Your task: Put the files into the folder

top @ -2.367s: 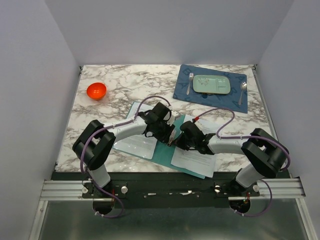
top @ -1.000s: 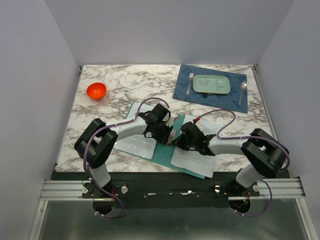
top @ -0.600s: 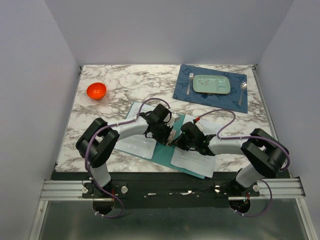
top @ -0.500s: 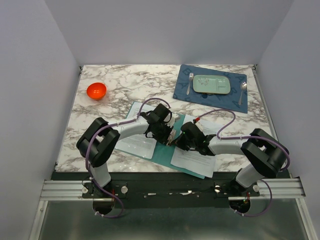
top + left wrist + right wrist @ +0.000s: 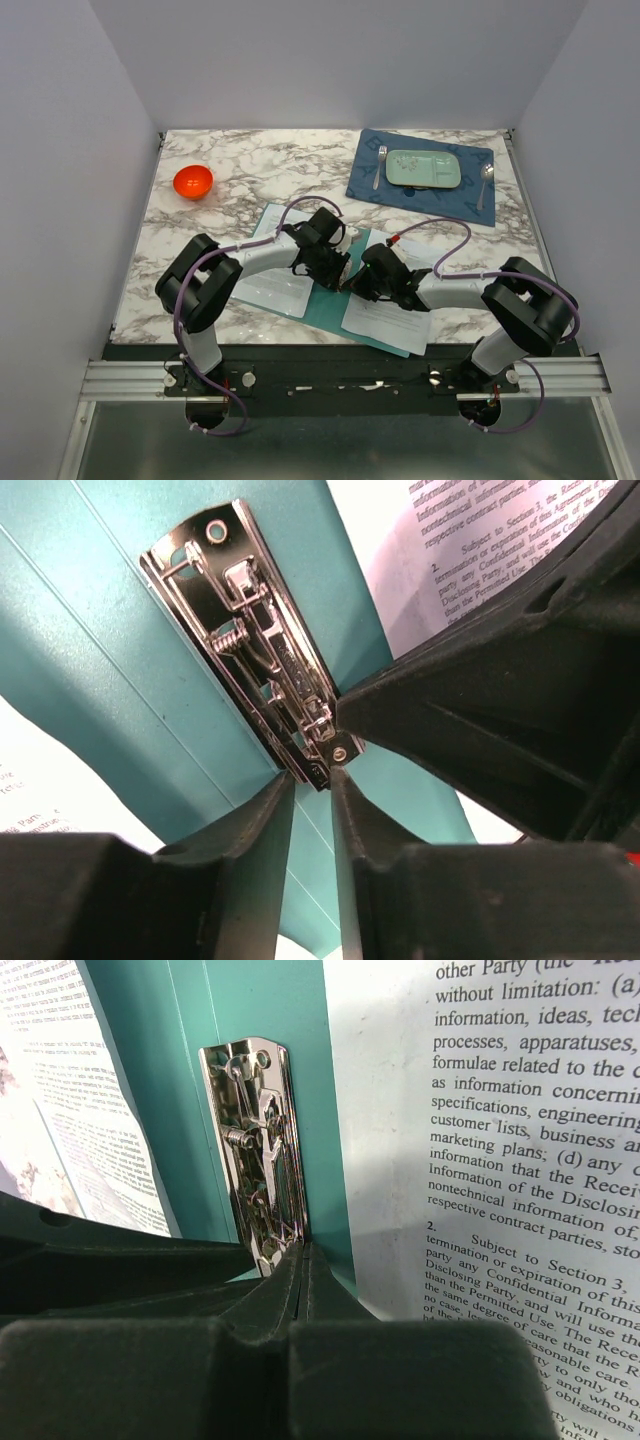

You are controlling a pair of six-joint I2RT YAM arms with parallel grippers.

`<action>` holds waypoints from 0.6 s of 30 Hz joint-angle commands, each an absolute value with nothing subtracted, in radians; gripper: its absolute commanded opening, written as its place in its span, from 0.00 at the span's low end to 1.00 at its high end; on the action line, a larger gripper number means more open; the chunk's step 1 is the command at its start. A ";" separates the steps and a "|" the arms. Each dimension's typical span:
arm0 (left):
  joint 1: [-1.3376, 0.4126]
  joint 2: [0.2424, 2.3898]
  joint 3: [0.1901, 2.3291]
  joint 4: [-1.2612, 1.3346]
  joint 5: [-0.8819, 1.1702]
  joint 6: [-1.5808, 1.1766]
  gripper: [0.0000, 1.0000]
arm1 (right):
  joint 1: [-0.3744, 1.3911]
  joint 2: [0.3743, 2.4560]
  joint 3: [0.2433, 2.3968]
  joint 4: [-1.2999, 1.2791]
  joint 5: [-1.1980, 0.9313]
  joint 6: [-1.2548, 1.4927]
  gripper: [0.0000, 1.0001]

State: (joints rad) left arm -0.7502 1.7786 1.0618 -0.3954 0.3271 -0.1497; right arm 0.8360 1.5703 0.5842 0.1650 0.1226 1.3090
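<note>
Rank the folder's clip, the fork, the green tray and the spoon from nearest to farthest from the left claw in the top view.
1. Clip: right at the tips of the left claw.
2. Fork: far side, left of the tray.
3. Tray: middle of the placemat.
4. Spoon: right of the tray.

The folder [image 5: 324, 303] lies open and flat on the marble worktop [image 5: 250, 170], near its front edge. It is a thin teal cover set a little askew, with a shiny metal clip [image 5: 262, 655] fixed along the inner spine. The files rest one on each leaf. The left sheet [image 5: 272, 285] is white, printed and glossy-looking; the right sheet [image 5: 385, 322] is white with dense black text. Each sheet's inner edge stops just beside the clip, so a teal strip shows between them.
</note>
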 commanded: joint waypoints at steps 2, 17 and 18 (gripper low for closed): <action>-0.762 1.841 1.048 -0.377 0.287 -0.127 0.37 | 0.838 1.647 0.523 -0.023 0.137 1.276 0.01; -0.704 1.709 1.089 -0.449 0.342 -0.103 0.38 | 0.838 1.640 0.486 -0.009 0.135 1.290 0.00; -0.693 1.688 1.095 -0.457 0.347 -0.091 0.38 | 0.838 1.637 0.483 -0.009 0.137 1.290 0.00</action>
State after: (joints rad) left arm -0.7341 1.7638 1.0668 -0.4114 0.3294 -0.1307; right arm 0.8356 1.5738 0.5598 0.2173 0.1181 1.3239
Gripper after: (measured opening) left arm 0.374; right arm 0.009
